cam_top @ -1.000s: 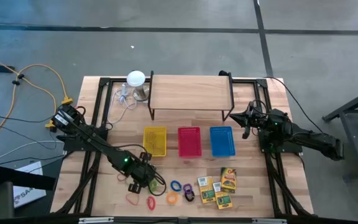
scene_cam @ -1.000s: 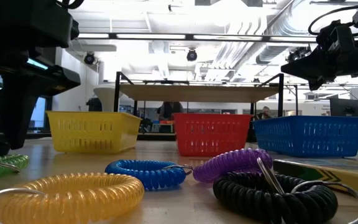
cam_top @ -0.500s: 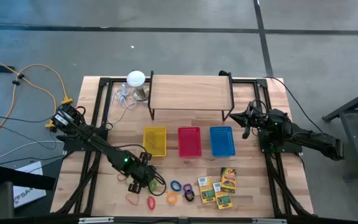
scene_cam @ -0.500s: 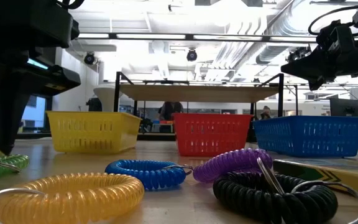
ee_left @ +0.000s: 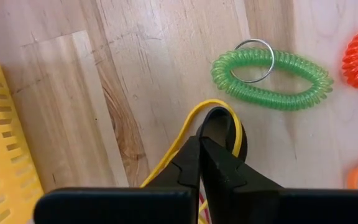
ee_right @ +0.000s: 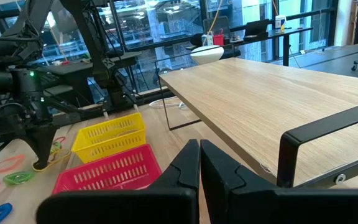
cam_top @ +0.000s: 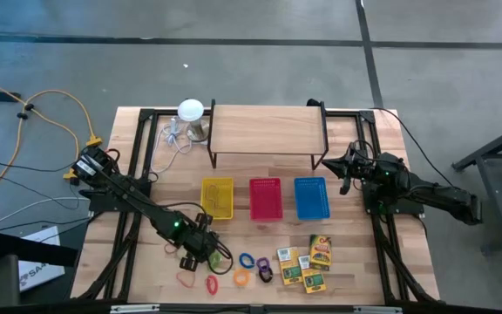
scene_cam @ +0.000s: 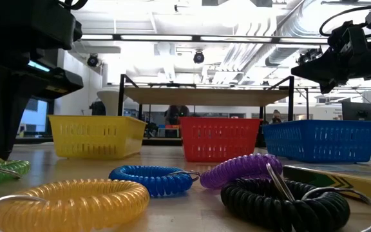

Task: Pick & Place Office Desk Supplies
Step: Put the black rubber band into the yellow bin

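While left gripper (ee_left: pixel 199 163) sits pinched shut on yellow rubber band (ee_left: pixel 197 112), on table (cam_top: pixel 159 174) just in front of yellow basket (cam_top: pixel 217 199), beside green coil ring (ee_left: pixel 272 72): band thin, light, stretchy; may slip, so grip mid-strand. Right gripper (ee_right: pixel 199 163) shut, empty, near shelf (cam_top: pixel 267 131).
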Available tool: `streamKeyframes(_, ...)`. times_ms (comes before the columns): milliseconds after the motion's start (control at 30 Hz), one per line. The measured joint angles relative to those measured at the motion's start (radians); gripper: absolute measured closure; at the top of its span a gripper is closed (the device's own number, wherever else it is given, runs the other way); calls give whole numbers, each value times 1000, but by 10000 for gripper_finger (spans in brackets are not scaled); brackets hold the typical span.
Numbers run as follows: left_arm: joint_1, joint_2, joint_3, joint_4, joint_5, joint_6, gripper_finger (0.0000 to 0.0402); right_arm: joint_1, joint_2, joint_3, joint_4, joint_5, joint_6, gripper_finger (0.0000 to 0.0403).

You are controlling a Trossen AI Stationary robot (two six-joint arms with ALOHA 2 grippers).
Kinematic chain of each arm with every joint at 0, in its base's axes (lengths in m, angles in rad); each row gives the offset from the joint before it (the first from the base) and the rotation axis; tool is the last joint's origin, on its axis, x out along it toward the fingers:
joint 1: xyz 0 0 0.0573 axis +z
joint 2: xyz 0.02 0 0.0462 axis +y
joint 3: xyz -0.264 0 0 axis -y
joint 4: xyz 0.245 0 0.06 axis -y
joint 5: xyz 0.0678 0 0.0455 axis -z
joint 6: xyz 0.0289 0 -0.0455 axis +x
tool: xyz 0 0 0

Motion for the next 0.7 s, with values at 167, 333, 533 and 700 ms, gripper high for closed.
streamKeyframes(167, -31, -31, 0, -5, -79, 7, 401, 0, 0, 0, 0, 0, 0, 401)
streamKeyframes(333, -88, -74, 0, -5, -244, 38, 401, 0, 0, 0, 0, 0, 0, 401)
streamKeyframes(533, -127, -82, 0, -6, -320, -9, 401, 0, 0, 0, 0, 0, 0, 401)
streamKeyframes(700, -128, -91, 0, -6, -315, -31, 401, 0, 0, 0, 0, 0, 0, 401)
